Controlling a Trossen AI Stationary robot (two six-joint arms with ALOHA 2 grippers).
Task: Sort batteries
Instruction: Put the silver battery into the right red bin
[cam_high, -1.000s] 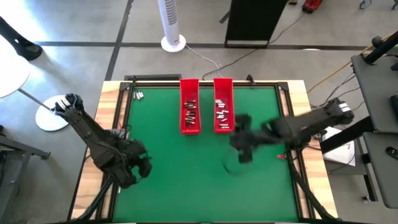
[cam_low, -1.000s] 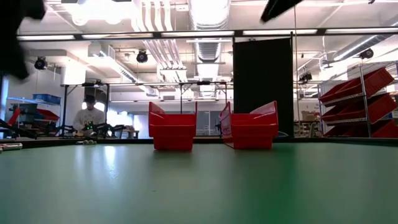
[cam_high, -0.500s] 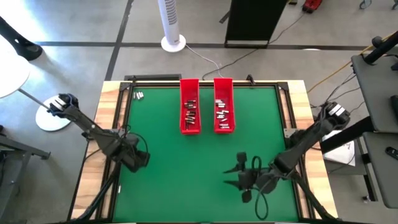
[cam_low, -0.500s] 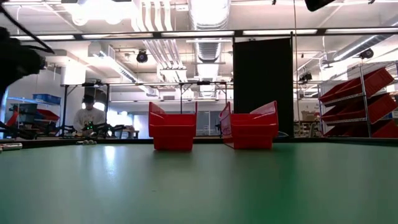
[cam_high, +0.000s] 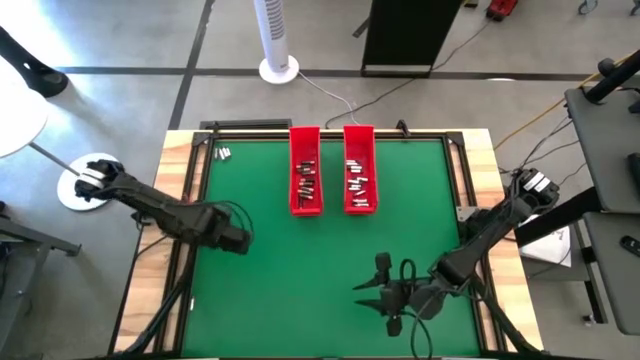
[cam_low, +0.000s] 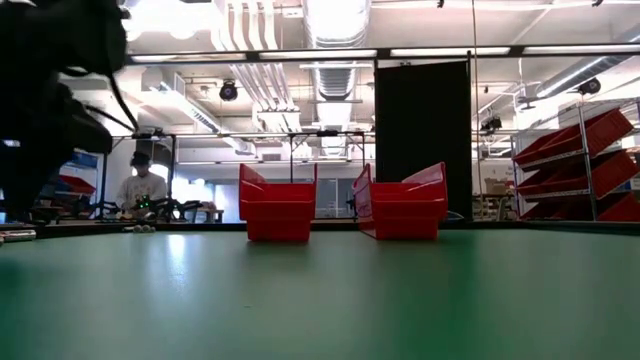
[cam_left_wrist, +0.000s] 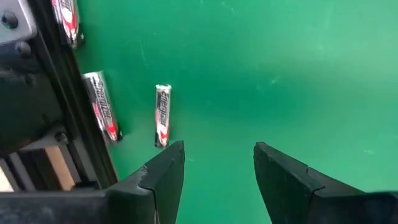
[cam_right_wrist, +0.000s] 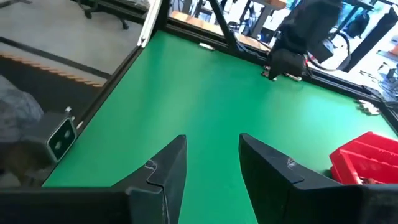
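Note:
Two long red trays (cam_high: 305, 172) (cam_high: 359, 172) stand side by side at the far middle of the green table, each with several batteries (cam_high: 306, 185) inside. A few loose batteries (cam_high: 222, 153) lie in the far left corner. In the left wrist view three batteries (cam_left_wrist: 163, 116) lie flat on the mat beside the black frame rail. My left gripper (cam_left_wrist: 217, 155) hangs open just above the mat next to them, pointing down, touching nothing. My right gripper (cam_high: 377, 280) is open and empty over the near right of the table.
A black frame rail (cam_left_wrist: 68, 124) borders the mat on the left side. My left arm (cam_low: 50, 110) fills the low view's left edge. Bare green mat (cam_high: 300, 280) lies between the two grippers. A person sits far behind the table (cam_low: 142, 185).
My left gripper has moved a little toward the far edge and outward to the left, sinking and rolling. My right gripper has pulled back from beside the right tray toward the near edge, dropped lower and tipped up closer to level.

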